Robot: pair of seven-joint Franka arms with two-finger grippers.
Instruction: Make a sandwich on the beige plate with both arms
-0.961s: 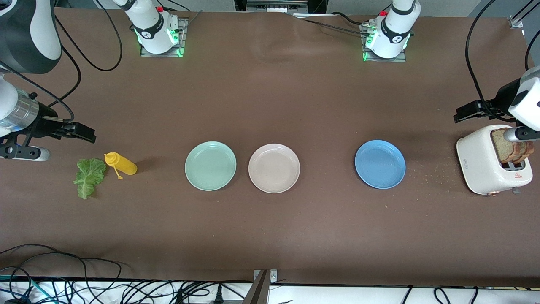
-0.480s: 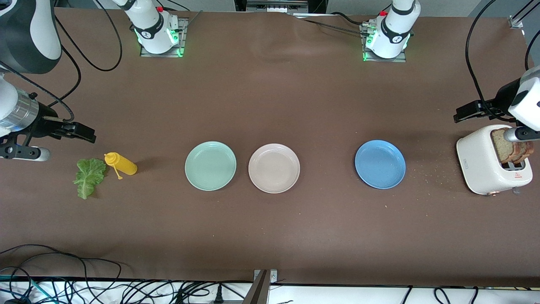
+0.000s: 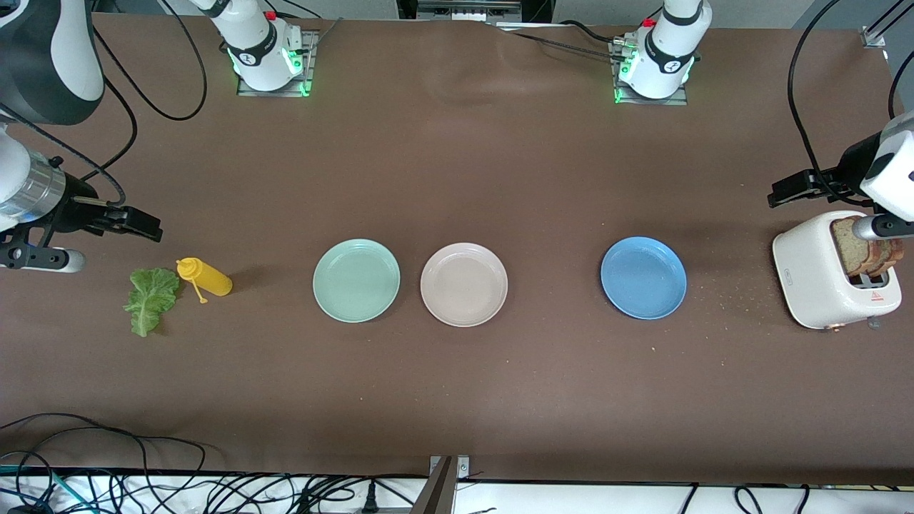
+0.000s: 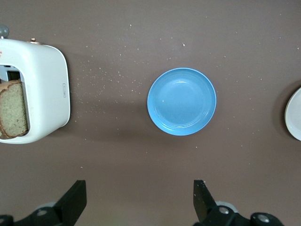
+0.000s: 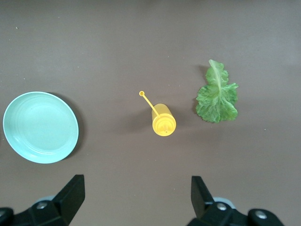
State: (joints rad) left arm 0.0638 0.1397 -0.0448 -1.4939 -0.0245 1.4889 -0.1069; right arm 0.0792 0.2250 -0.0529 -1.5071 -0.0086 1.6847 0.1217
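**A:** Start with the front view. What's on the table?

**B:** The beige plate (image 3: 464, 284) lies bare near the middle, just beside the green plate (image 3: 356, 280), which is toward the right arm's end. The blue plate (image 3: 643, 278) sits apart, toward the left arm's end. The toaster (image 3: 821, 275) stands at that end with bread slices (image 3: 857, 250) sticking out of its slots. At the right arm's end a lettuce leaf (image 3: 151, 300) lies just beside a yellow bottle (image 3: 206, 277).

**A:** And the grippers?

**B:** The left gripper (image 3: 792, 189) is up in the air over the table by the toaster. The right gripper (image 3: 136, 223) is up over the table near the bottle and leaf. Neither holds anything.

**A:** Left wrist view?

**B:** Both fingers (image 4: 75, 200) are spread wide, with nothing between them. The blue plate (image 4: 182, 101) lies on the table ahead of the gap, off toward one finger. The toaster (image 4: 44, 89) and its bread (image 4: 13, 110) lie out past the other finger. An edge of the beige plate (image 4: 294, 115) shows at the border.

**A:** Right wrist view?

**B:** The fingers (image 5: 70, 193) are also wide apart and empty. The bottle (image 5: 163, 123) stands ahead of the gap, the leaf (image 5: 217, 96) just past one fingertip's line, the green plate (image 5: 40, 127) ahead of the other finger.
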